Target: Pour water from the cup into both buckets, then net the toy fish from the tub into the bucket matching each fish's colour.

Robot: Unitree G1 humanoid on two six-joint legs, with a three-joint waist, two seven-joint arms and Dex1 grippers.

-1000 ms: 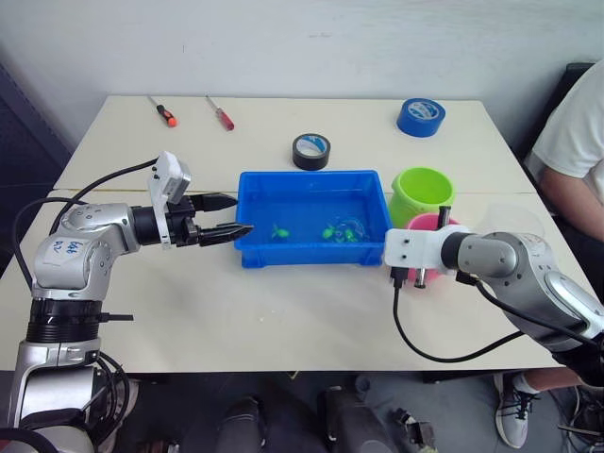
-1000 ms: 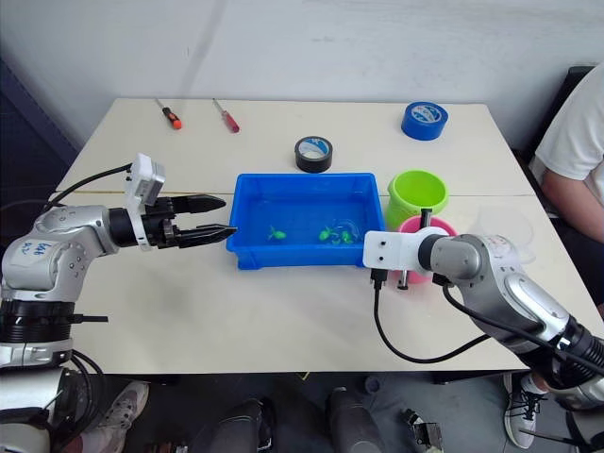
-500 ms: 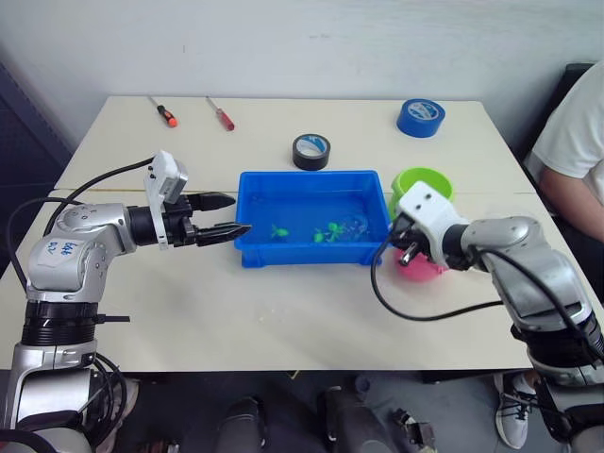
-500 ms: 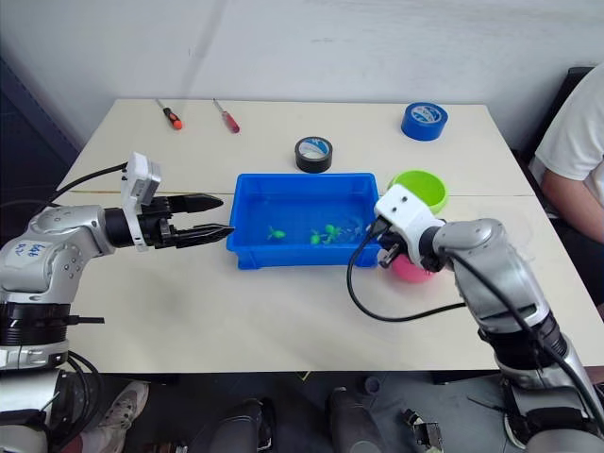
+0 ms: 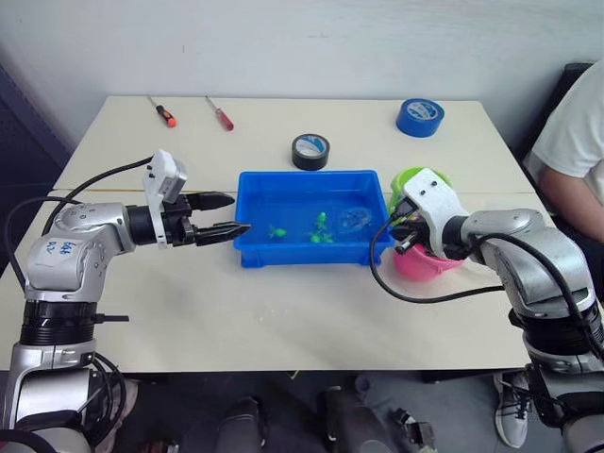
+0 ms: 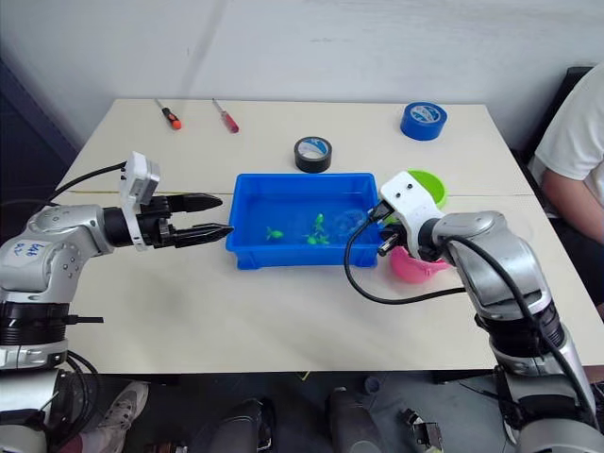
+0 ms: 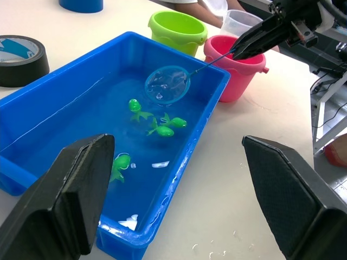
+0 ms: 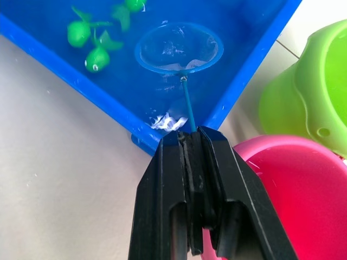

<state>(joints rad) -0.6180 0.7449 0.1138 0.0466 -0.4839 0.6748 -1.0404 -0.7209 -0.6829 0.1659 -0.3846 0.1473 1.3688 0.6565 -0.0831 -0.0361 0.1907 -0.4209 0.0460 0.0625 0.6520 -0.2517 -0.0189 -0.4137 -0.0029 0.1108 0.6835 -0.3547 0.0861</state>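
Step in hand: netting; only green fish show in the tub, so judged the green ones are next.
Right gripper (image 8: 191, 142): fingers clenched on the net's thin handle, poised over the tub's end nearest the pink bucket (image 8: 282, 179).
Net (image 8: 179, 47): light blue hoop hangs low inside the blue tub (image 7: 81, 108), empty, just beside the green fish.
Green toy fish (image 7: 162, 129): a small cluster mid-tub, with one more (image 7: 120, 162) apart, toward the tub end far from the buckets.
Lime green bucket (image 7: 176, 31): just behind the pink bucket, beside the tub's end wall; the proper target for a green fish.
Clear cup (image 7: 238, 20): to the right of the pink bucket.
Left gripper (image 5: 219, 215): fingers spread, grasping nothing, just outside the tub's far end from the buckets.
Doing it well: slide the hoop under one fish from the side, lift level, let it drain over the tub, then carry past the pink bucket to the green one.
Risk: a tilted hoop could spill the fish.
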